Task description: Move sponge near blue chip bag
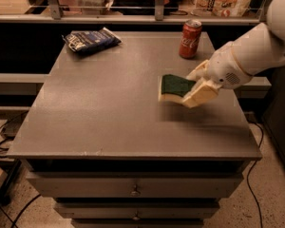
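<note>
The sponge [173,87], dark green on top with pale yellow foam below, is held above the grey table [109,108], right of its middle. My gripper [195,85] comes in from the right on a white arm and is shut on the sponge's right end, its cream pads [199,95] above and below it. The blue chip bag [90,40], dark blue foil with white lettering, lies flat at the table's far left corner, well away from the sponge.
A red soda can [190,32] stands upright at the table's far right, just behind my gripper. Drawers [133,186] sit under the table front. A counter rail [133,18] with clutter runs behind the table. Cables [4,137] lie on the floor at left.
</note>
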Action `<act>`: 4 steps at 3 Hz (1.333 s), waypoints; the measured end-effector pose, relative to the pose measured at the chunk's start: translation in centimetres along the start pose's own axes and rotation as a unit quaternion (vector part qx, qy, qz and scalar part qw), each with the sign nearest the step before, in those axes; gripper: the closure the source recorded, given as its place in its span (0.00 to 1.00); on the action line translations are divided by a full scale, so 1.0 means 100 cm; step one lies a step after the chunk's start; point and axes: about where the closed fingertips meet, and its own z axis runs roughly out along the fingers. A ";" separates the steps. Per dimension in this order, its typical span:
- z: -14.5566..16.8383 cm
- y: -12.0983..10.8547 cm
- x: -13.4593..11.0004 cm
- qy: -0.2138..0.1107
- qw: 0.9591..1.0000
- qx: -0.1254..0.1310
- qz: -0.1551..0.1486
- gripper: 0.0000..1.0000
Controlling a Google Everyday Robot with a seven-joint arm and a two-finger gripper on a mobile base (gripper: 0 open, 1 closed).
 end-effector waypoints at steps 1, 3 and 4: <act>0.042 -0.023 -0.041 -0.011 1.000 0.003 -0.015 1.00; 0.096 -0.083 -0.113 -0.047 0.998 0.023 -0.025 1.00; 0.117 -0.121 -0.145 -0.063 0.997 0.036 -0.025 1.00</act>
